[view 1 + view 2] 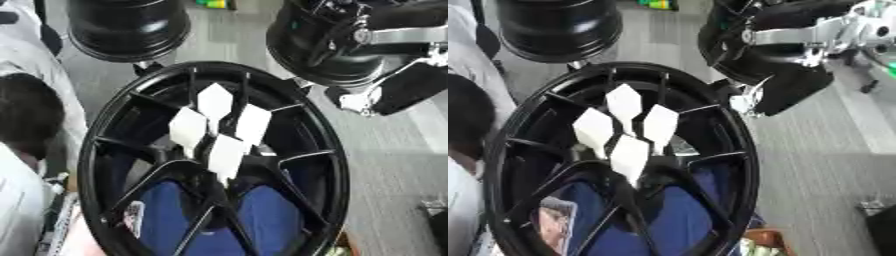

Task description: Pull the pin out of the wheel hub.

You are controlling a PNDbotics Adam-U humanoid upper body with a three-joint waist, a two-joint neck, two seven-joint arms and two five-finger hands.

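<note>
Here, the black wheel hub [105,150] fills the centre, its lower rim cut off by the frame edge. 4 white diamond-shaped pieces [214,102] cluster at its centre; whether these are the pins cannot be made out. The right hand [789,92] hangs beside the rim's upper right, its finger state unclear.

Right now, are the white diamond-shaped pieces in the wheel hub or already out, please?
In: four white diamond-shaped pieces stand clustered at the wheel hub's centre; no hand touches them.
</note>
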